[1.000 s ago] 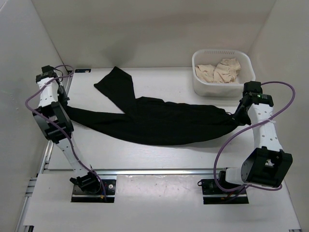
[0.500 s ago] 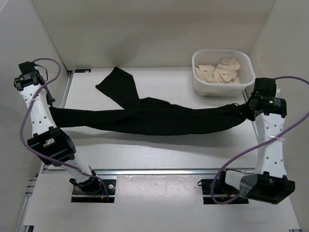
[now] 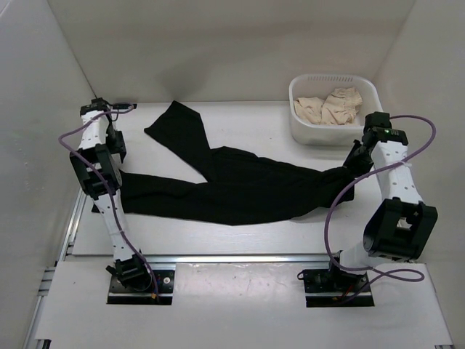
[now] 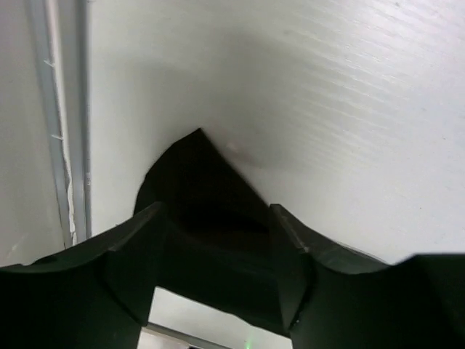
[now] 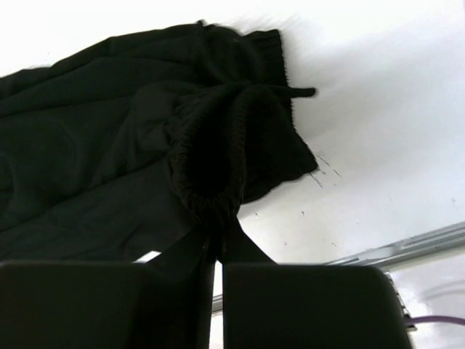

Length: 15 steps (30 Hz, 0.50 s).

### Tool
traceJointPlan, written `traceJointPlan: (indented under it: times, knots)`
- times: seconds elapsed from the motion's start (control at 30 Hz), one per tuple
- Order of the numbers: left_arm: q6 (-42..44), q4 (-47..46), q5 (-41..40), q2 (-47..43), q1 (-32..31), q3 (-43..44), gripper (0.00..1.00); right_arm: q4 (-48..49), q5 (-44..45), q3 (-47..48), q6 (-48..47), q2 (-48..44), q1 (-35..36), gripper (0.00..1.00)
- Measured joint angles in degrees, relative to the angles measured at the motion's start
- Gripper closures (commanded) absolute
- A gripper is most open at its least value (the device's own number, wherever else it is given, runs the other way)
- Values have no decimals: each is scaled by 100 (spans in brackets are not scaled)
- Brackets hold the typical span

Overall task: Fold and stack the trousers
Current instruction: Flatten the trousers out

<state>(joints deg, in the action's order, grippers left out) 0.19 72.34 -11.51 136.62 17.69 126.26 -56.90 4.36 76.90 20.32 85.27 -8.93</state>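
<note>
From above, the trousers (image 3: 240, 189) stretch across the table (image 3: 276, 123) from my left side to my right. One leg runs to the left edge and the other angles off toward the far left corner. My left gripper (image 3: 118, 153) hangs over the end of the near leg. My right gripper (image 3: 354, 161) sits at the waist end, just in front of a white basket (image 3: 327, 134) holding beige cloths (image 3: 334, 105).

My left wrist camera looks straight down at the table (image 4: 327, 109). My left gripper (image 4: 214, 218) has its fingers spread apart, not clamping. A pointed corner of the trousers (image 4: 196, 174) lies flat on the table between them. I cannot tell whether the fingers touch the fabric.

On my right wrist camera, my right gripper (image 5: 216, 247) is pinched tight on the gathered waistband. The rest of the trousers (image 5: 109, 160) spreads away to the left over the table (image 5: 378, 145).
</note>
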Motion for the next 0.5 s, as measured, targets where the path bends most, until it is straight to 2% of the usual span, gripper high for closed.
traceJointPlan:
  times: [0.07,0.1,0.23,0.4,0.5]
  knots:
    - [-4,-87,11,20,-59,-149,20,31,-127,-4,-24,87,0,100]
    - [7,-197,26,-72,-57,-343,0,55,-181,-31,-39,85,0,100]
    - [-11,-564,262,-1121,219,-1517,0,68,-256,-129,-81,46,-2,100]
    - [-17,-1043,525,-3379,920,-3084,0,76,-238,-293,-107,-59,-2,100]
    - [-20,-1300,535,-4374,1209,-4188,0,42,-116,-365,-111,-184,-9,100]
